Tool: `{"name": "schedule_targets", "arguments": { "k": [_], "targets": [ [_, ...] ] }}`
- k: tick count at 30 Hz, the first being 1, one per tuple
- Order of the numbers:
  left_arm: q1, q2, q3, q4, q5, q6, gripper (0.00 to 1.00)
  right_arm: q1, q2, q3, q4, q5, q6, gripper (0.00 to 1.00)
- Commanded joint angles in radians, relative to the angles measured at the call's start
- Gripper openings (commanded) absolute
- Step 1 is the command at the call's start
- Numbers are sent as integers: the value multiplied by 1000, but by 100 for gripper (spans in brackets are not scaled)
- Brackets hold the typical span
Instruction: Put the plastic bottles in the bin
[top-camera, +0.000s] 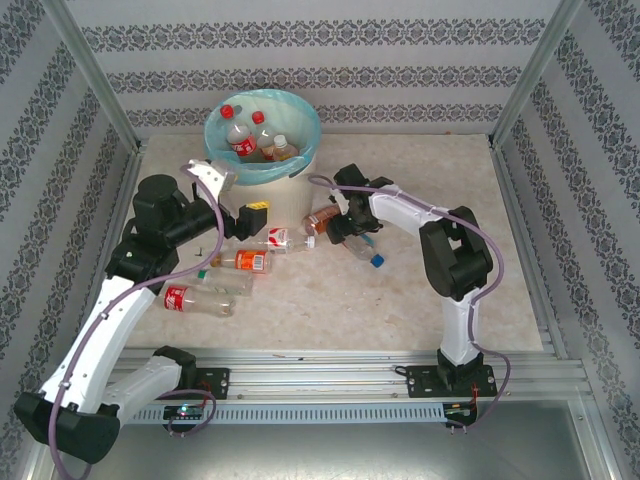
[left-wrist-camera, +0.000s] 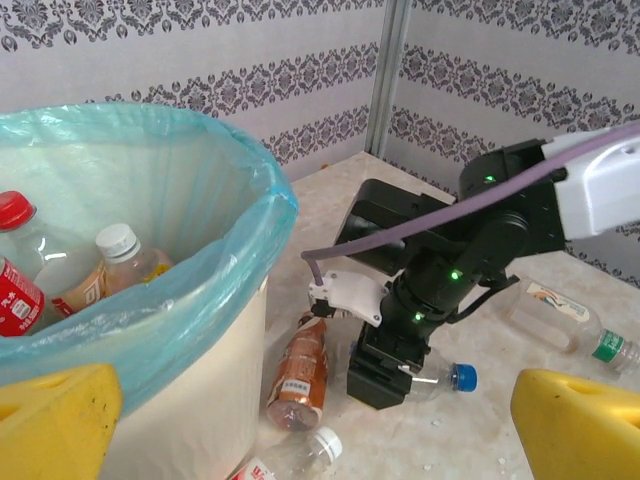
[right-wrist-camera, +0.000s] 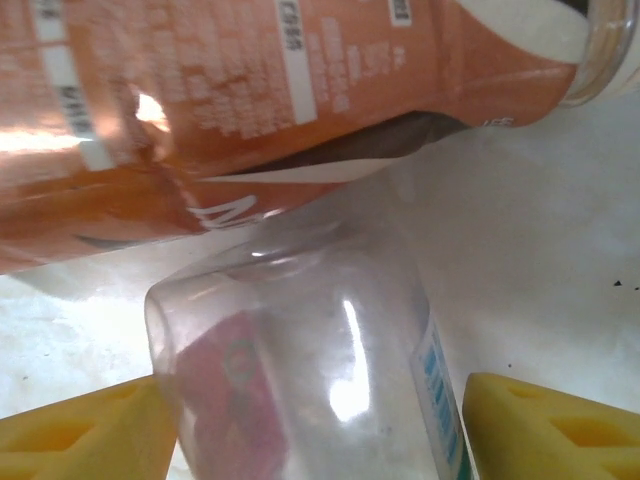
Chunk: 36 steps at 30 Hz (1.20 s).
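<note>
Table (top-camera: 400, 330), contents from the near edge outward

1. Red-label bottle (top-camera: 190, 299): one, lying flat toward 8 o'clock from table centre, beneath the left arm
2. Orange-label bottle (top-camera: 248, 261): one, lying flat just past it toward 1 o'clock
3. White-cap bottle (top-camera: 280, 238): one, lying near the foot of the bin
4. Blue-cap bottle (top-camera: 368, 253): one, clear, lying near table centre. The right gripper (top-camera: 352, 236) is down over it with a yellow finger (right-wrist-camera: 555, 425) on either side of its body; whether they press it cannot be told
5. Brown-orange bottle (top-camera: 322, 217): one, lying just beside the blue-cap bottle at its 11 o'clock, between it and the bin
6. Green-cap bottle (left-wrist-camera: 565, 325): one, lying beyond the right arm in the left wrist view
7. Left gripper (top-camera: 252, 217): fingers (left-wrist-camera: 55, 420) spread wide, empty, close to the bin wall at its 6 o'clock
8. Bin (top-camera: 300, 185): one, upright toward 11 o'clock at the far side, lined with a blue-green bag (top-camera: 215, 135)
9. Binned bottles (top-camera: 240, 135): three, two with red caps and one with a white cap

Tally: at least six bottles on the table, three in the bin
</note>
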Motion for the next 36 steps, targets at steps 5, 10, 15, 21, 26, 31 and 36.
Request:
{"name": "schedule_targets", "arguments": {
  "k": [5, 10, 15, 21, 26, 31, 36],
  "targets": [
    [-5, -40, 6, -41, -14, 65, 99, -26, 22, 9, -44, 9, 32, 65],
    [-5, -35, 8, -22, 10, 60, 94, -37, -18, -39, -32, -24, 45, 57],
    [-6, -39, -44, 141, 8, -25, 100, -104, -179, -210, 112, -208, 167, 53],
    [-126, -46, -114, 275, -26, 267, 100, -241, -410, -399, 301, -438, 396, 48],
    [-362, 37, -161, 351, -159, 797, 100, -338, -498, -438, 365, -614, 604, 46],
    [-451, 166, -156, 467, -141, 950, 92, -366, -504, -419, 361, -750, 746, 47],
    [-535, 296, -199, 541, -138, 1162, 100, -356, -504, -425, 377, -838, 842, 47]
  ]
}}
